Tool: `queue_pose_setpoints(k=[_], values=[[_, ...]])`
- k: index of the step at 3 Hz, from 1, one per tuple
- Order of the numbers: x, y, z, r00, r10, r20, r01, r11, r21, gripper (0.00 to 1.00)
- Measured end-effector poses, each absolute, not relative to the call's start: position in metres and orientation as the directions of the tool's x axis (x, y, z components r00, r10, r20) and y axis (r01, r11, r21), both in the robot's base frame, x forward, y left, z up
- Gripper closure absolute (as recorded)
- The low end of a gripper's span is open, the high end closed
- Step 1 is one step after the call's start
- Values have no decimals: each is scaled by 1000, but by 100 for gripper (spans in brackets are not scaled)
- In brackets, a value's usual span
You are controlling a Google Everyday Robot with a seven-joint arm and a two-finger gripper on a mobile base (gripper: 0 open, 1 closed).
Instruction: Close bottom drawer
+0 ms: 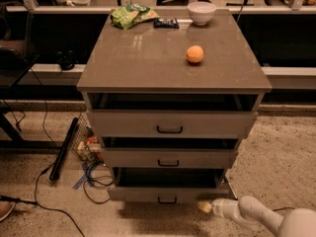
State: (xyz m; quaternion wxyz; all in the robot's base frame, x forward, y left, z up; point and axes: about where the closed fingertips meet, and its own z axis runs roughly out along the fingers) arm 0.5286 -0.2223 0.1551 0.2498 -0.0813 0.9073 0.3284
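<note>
Tool: low, just beside right end of bottom drawer front
Opening: cannot tell
Contact: cannot tell
Drawer: pulled out

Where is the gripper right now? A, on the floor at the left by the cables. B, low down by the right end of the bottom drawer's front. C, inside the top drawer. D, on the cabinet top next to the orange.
B: the gripper sits low, just off the right end of the front of the bottom drawer, which stands pulled out.
</note>
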Motion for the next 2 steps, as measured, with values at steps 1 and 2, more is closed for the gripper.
queue_pose_setpoints(k=[1,2], values=[[579,-224,154,-829,43,-558,-318,784,533,100],[579,-223,154,-827,44,-561,-319,784,533,100]])
